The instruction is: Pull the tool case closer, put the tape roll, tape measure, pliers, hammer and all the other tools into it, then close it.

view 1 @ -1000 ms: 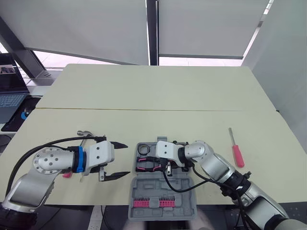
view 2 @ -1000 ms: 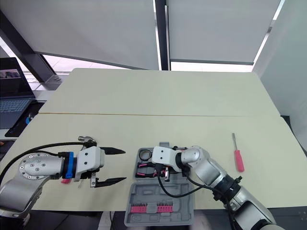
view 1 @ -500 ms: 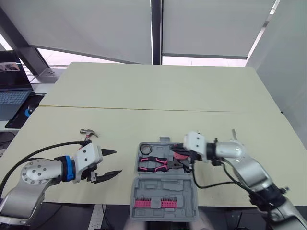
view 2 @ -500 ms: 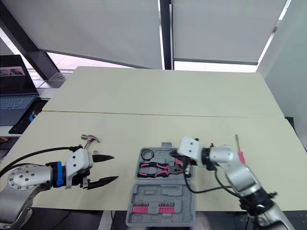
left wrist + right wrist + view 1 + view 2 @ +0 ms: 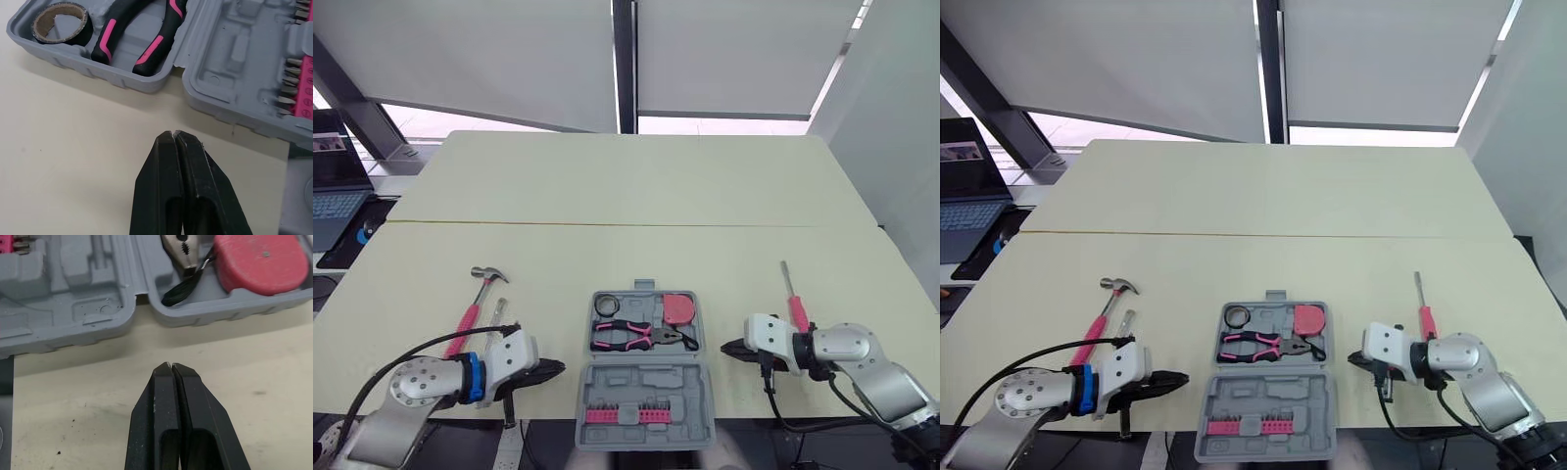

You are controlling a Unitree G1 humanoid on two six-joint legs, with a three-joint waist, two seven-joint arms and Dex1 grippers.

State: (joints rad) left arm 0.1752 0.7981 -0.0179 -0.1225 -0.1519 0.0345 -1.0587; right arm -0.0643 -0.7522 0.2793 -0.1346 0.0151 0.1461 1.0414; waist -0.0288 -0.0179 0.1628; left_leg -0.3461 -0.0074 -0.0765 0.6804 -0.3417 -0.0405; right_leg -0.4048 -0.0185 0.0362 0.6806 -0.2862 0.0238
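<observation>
Tool case [image 5: 641, 380] between both arms' fingers [image 5: 164, 171], seemingly untouched.

Closed tool [image 5: 170, 365] near case [image 5: 93, 293], seemingly apart

Matt grey plastic tool case [image 5: 643, 377], smooth matt table [image 5: 607, 186]

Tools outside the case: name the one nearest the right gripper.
The red-handled screwdriver, right of the case; the hammer and small tool lie far left.
</observation>
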